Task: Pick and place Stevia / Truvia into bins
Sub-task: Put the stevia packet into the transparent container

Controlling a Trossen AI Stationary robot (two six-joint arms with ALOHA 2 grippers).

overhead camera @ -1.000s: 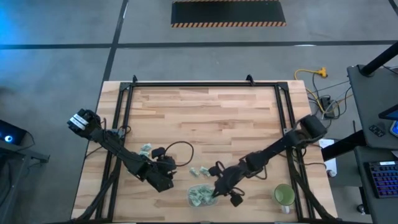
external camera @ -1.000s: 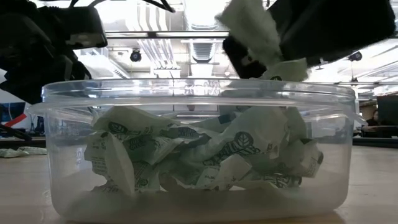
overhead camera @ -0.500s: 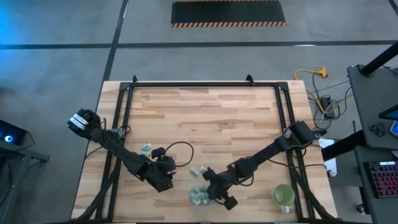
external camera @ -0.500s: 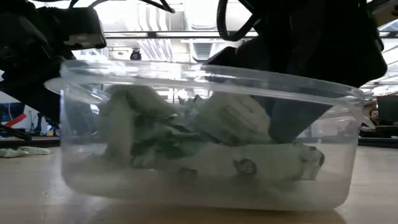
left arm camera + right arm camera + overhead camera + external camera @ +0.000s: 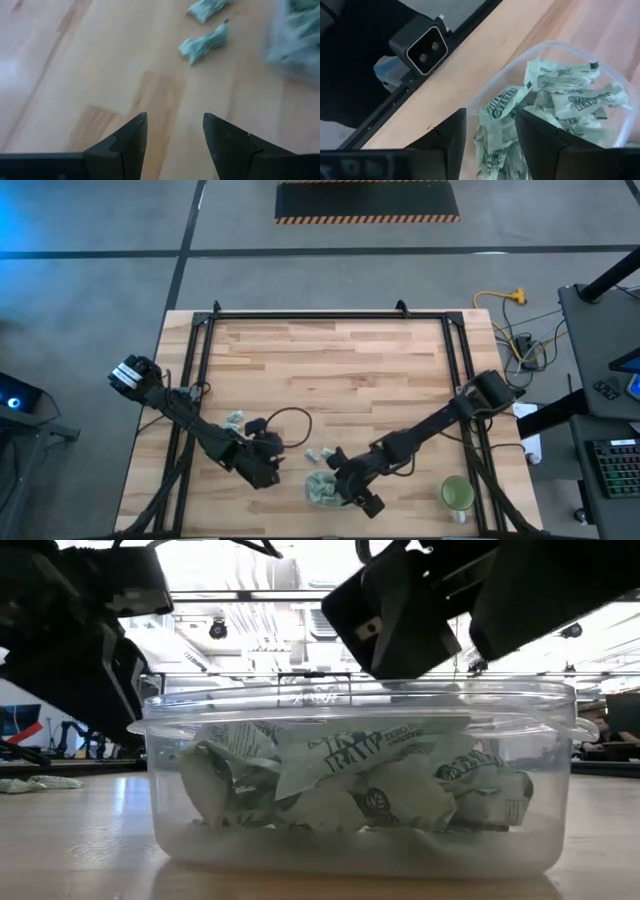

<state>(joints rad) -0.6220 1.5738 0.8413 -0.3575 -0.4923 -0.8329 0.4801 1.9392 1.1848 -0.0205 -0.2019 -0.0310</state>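
Right hand [image 5: 345, 493] sits over the bin [image 5: 320, 489], fingers spread, nothing in them; sachets piled inside. Loose Stevia sachets [image 5: 320, 454] lie on the worktop [image 5: 330, 370] between the arms. Left hand [image 5: 268, 470], also spread and empty, is just beside them, so probably nearer.

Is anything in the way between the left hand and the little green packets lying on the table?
Nothing visible is. The left hand is open, and only bare wooden table lies between it and the two loose packets ahead, beside the clear tub.
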